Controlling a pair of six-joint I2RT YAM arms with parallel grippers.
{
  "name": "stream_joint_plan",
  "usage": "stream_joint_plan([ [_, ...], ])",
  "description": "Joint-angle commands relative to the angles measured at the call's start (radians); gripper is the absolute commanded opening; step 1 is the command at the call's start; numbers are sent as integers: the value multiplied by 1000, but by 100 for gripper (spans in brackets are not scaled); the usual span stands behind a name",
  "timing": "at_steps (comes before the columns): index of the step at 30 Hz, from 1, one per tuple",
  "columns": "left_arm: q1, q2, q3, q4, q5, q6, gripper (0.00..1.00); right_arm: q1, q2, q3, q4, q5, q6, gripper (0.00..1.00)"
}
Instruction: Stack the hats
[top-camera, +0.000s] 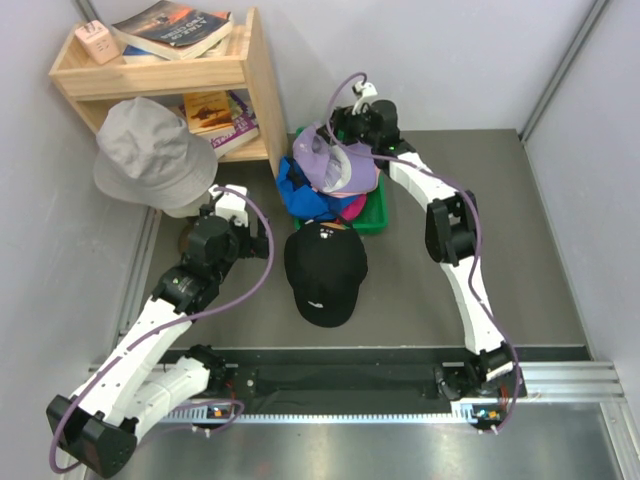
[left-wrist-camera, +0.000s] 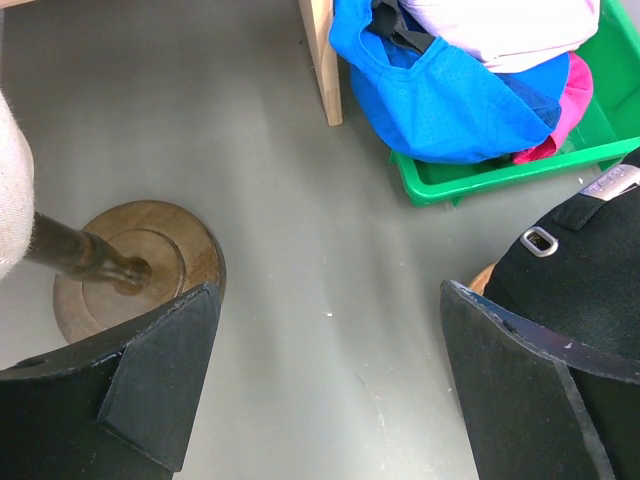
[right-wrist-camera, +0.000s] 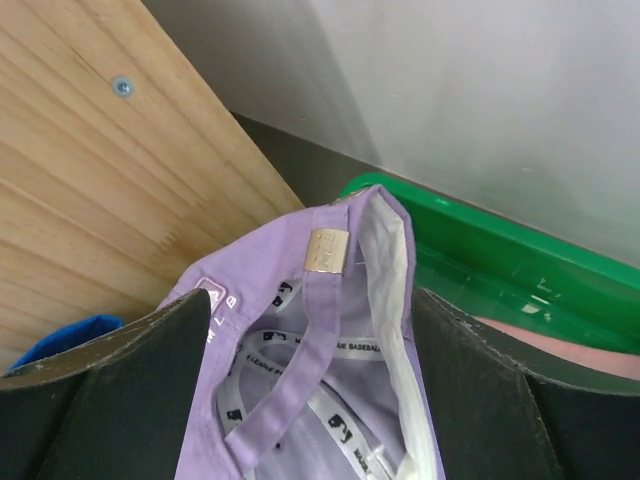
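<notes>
A black cap (top-camera: 325, 265) sits on a wooden stand in front of a green bin (top-camera: 375, 215). The bin holds a pile: a lavender cap (top-camera: 340, 165) on top with its inside showing, a bright blue cap (top-camera: 295, 190) and a magenta cap (top-camera: 352, 208). My right gripper (top-camera: 345, 125) is open, its jaws on either side of the lavender cap's rear strap (right-wrist-camera: 320, 330). My left gripper (left-wrist-camera: 330, 380) is open and empty over bare table, with the black cap (left-wrist-camera: 590, 280) just to its right. No dark green cap shows.
A wooden bookshelf (top-camera: 170, 70) stands at the back left, its side panel (right-wrist-camera: 100, 180) close to my right gripper. A grey bucket hat (top-camera: 150, 155) sits on a stand with a round wooden base (left-wrist-camera: 130, 260) by my left finger. Walls close in at both sides.
</notes>
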Motion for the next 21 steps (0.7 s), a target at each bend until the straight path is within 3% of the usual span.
stream_joint_plan([
  [1, 7, -15, 7, 45, -9, 6, 95, 35, 51, 103, 45, -13, 21, 80],
  [15, 12, -29, 10, 40, -1, -3, 95, 58, 127, 167, 65, 16, 15, 77],
  [21, 15, -30, 10, 39, -3, -4, 95, 59, 140, 174, 88, 15, 16, 53],
])
